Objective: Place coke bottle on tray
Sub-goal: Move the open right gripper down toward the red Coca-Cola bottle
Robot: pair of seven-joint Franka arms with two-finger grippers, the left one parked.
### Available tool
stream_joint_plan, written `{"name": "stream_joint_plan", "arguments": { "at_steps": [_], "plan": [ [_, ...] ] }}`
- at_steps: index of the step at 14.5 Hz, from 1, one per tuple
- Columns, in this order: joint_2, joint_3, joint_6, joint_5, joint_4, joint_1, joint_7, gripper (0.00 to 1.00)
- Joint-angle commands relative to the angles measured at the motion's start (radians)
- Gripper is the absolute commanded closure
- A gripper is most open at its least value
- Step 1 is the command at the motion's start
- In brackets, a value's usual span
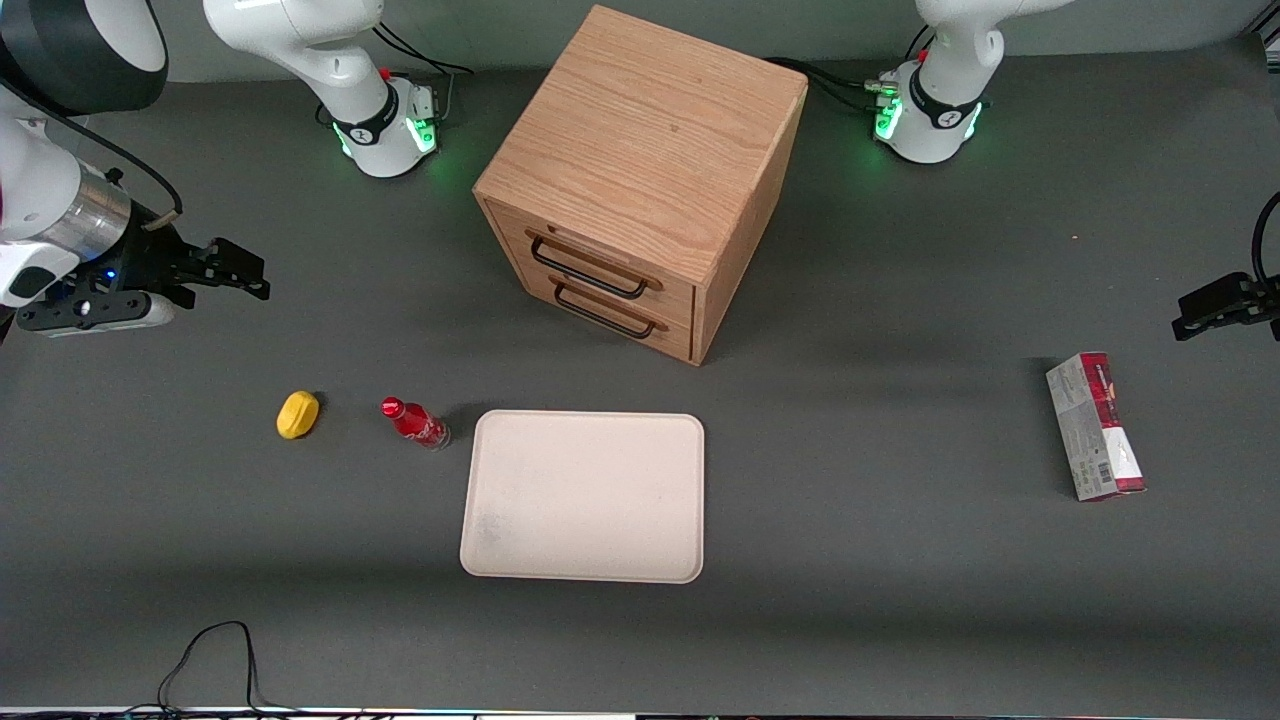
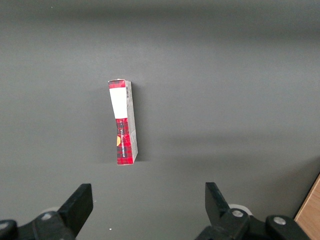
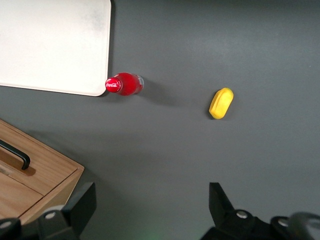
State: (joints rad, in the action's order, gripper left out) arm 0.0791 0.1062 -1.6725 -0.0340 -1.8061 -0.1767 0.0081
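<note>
My gripper (image 1: 232,272) is wide open, high and well apart from the coke bottle (image 1: 416,422); it looks light and slippery, so I would hold its body.

A dark grey matte surface (image 1: 850,560) fills the scene, evenly lit from above so that soft, blurred shadows fall across it. On it stands a light oak two-drawer cabinet (image 1: 640,180), turned at an angle, with a black wire handle on each drawer. A black cable (image 1: 215,660) loops at the surface's edge nearest the front camera.
</note>
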Motion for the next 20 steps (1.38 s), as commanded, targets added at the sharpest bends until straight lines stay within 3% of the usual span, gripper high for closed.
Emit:
{"name": "stream_joint_plan", "arguments": {
  "at_steps": [1, 8, 11, 20],
  "plan": [
    [-0.025, 0.003, 0.040, 0.017, 0.060, -0.006, 0.021, 0.00],
    [-0.093, -0.014, 0.059, 0.002, 0.152, -0.015, 0.052, 0.00],
    [-0.188, -0.054, 0.120, -0.014, 0.281, -0.088, 0.215, 0.00],
    [-0.168, -0.051, 0.166, -0.014, 0.255, -0.113, 0.219, 0.00]
  ]
}}
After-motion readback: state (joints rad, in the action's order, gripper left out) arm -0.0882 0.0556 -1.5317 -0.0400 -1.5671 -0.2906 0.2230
